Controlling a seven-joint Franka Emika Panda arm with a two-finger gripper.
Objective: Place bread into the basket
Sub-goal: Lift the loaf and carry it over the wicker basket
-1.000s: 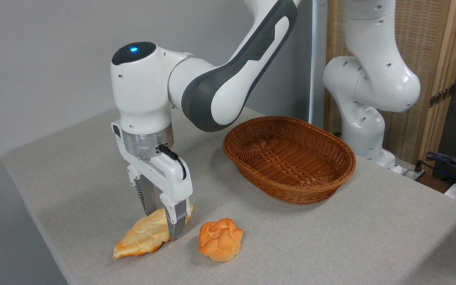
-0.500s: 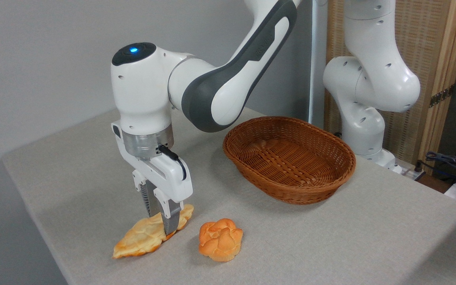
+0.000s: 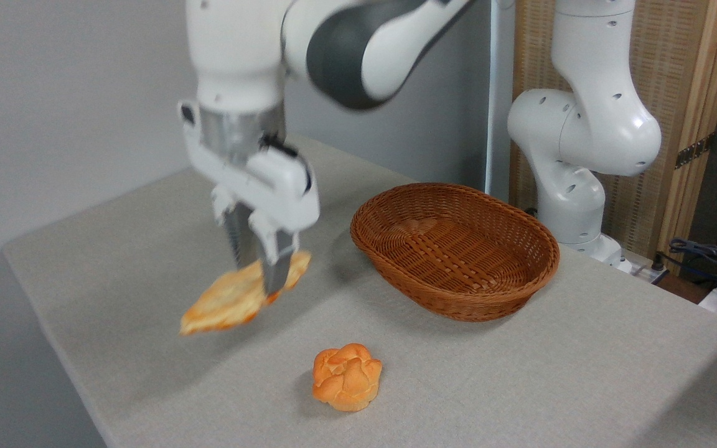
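The gripper (image 3: 263, 274) is clamped on the bread (image 3: 240, 294), which hangs clear of the table (image 3: 520, 373), long axis sloping down toward the lower left. The basket (image 3: 455, 249) lies to the right of the gripper, slightly farther back, empty. Judgement: carry rightward, clearing the near rim. The bun (image 3: 346, 377) sits apart, nearer the camera.

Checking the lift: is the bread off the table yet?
Off. The bread hangs tilted in the shut gripper, clear above the table.
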